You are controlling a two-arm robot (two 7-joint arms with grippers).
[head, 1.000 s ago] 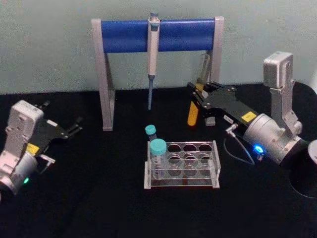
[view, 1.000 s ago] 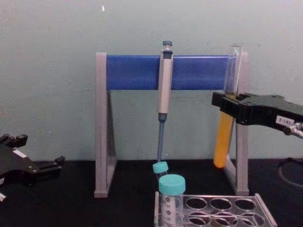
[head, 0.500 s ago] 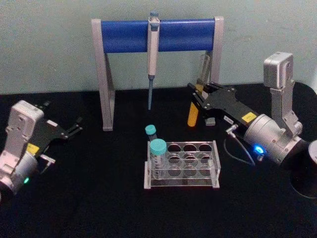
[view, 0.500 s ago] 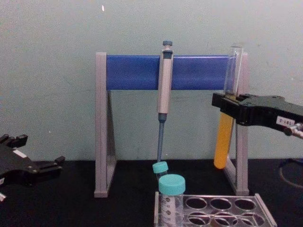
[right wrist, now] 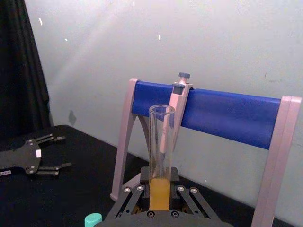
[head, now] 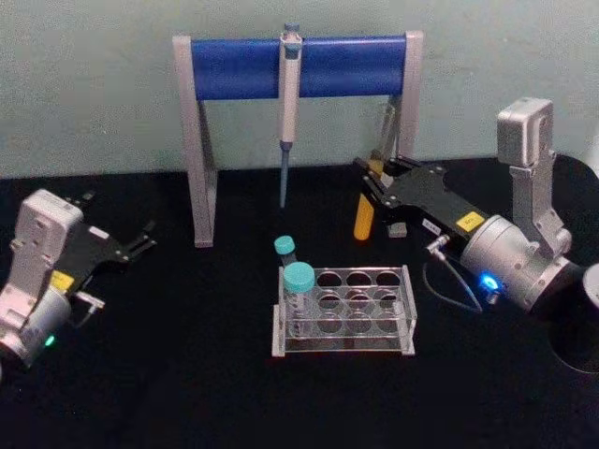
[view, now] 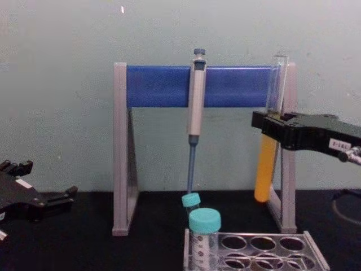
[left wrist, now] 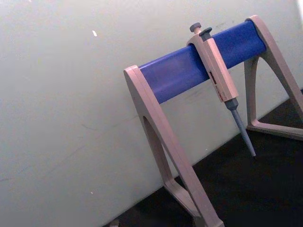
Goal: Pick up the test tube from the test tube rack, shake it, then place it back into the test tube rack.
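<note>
The right tool (head: 371,180) is clamped on the middle of the test tube (head: 363,221), holding it upright at 1 o'clock from the test tube rack (head: 343,346), outside its holes. The left tool (head: 117,217) sits open at 9 o'clock, well apart from the rack

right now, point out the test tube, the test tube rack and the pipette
test tube (view: 264,169): chest view, orange liquid section
test tube rack (head: 343,348): head view, front wall
pipette (view: 196,101): chest view, grey body

The test tube (view: 276,84) holds orange-yellow liquid (view: 264,169).
</note>
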